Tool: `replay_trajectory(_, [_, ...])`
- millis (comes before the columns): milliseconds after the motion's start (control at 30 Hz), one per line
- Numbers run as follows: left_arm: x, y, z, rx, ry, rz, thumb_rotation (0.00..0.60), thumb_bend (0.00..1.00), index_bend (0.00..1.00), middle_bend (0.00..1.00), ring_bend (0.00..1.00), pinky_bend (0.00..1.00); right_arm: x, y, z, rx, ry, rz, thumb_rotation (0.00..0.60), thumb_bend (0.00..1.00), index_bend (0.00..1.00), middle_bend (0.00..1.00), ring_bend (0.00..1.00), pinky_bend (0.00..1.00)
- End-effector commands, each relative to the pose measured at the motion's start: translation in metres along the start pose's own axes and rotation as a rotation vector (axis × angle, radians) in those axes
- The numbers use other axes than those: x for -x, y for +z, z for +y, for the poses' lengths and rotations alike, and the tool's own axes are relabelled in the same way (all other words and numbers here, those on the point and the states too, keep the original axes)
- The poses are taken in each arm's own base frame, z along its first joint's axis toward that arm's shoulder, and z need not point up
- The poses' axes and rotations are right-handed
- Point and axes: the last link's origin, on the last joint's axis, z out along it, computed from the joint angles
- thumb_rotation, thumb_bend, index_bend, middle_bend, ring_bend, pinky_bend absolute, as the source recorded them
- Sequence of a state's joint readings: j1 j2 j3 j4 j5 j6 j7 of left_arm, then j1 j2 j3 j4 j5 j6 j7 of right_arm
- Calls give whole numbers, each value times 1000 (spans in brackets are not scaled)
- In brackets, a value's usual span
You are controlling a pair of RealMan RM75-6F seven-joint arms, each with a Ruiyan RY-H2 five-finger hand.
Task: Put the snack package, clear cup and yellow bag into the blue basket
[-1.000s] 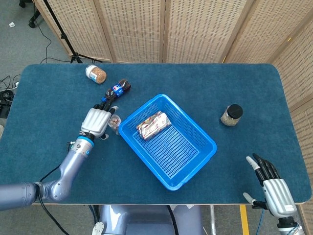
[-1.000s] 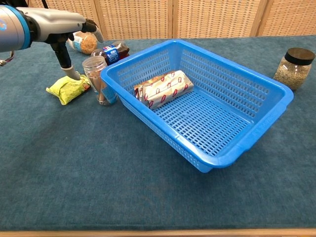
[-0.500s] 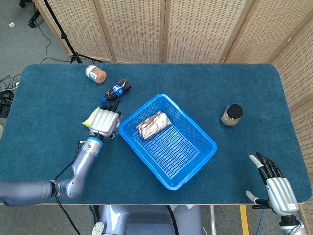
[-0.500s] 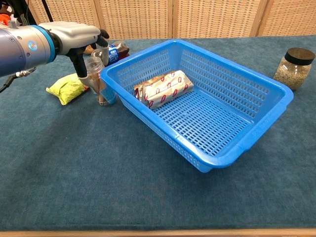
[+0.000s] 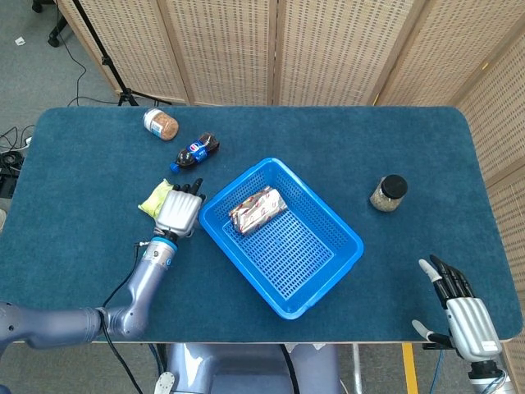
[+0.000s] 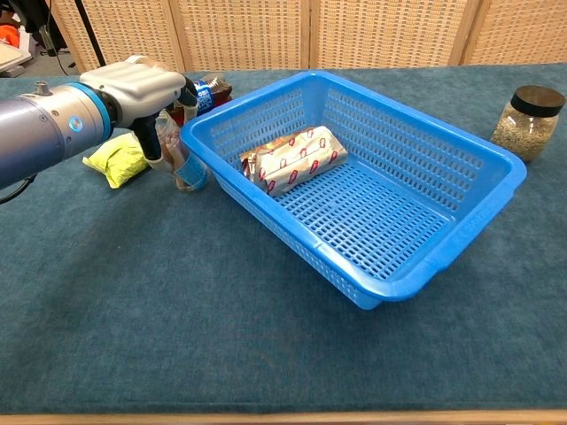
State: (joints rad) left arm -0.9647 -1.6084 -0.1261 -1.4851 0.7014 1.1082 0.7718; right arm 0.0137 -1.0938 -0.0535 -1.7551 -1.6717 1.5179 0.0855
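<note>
The left hand (image 6: 146, 88) sits right at the clear cup (image 6: 177, 159), which stands upright on the table (image 5: 82, 164) just outside the blue basket (image 5: 328, 263) at its left corner, toward the table's left edge. The cup's long axis is vertical and the hand comes at it from the side, reaching forward from the near left, its fingers around the body of the cup; from the chest view a thumb appears to lie against the near side, but whether the grasp has actually closed on the cup cannot be told. The move ahead turns on this: the basket wall is immediately to the right of the cup, so a lift and a short carry rightward over the rim would do it. The yellow bag (image 6: 120, 159) lies flat just left of the cup, beside the hand's wrist. The snack package (image 5: 257, 208) already lies inside the basket near its far left wall. The right hand (image 5: 463, 316) rests well away at the near right corner, fingers spread, holding nothing, so the left is plainly the nearer one. Compared with a second ago, the left hand has shifted from over the yellow bag to the cup, and has lowered.
</note>
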Motion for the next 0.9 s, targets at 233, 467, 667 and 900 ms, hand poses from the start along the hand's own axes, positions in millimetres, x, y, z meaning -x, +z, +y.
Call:
replay_trajectory(233, [4, -1, 3, -19, 37, 81, 600, 330, 780, 342, 392, 424, -1, 0, 0, -2, 2, 4, 600, 207, 0, 0, 0, 64])
replay_trajectory(467, [5, -2, 3, -20, 49, 138, 600, 422, 854, 448, 517, 528, -1, -1, -1, -5, 3, 3, 600, 207, 0, 0, 0, 64])
replay_trajectory(667, [3, -2, -2, -27, 55, 149, 600, 434, 866, 466, 559, 558, -1, -1, -1, -6, 2, 2, 600, 207, 0, 0, 0, 64])
replay_trajectory(900, [-26, -2, -18, -54, 63, 194, 600, 435, 868, 470, 562, 562, -1, -1, -1, -7, 6, 1, 600, 207, 0, 0, 0, 64])
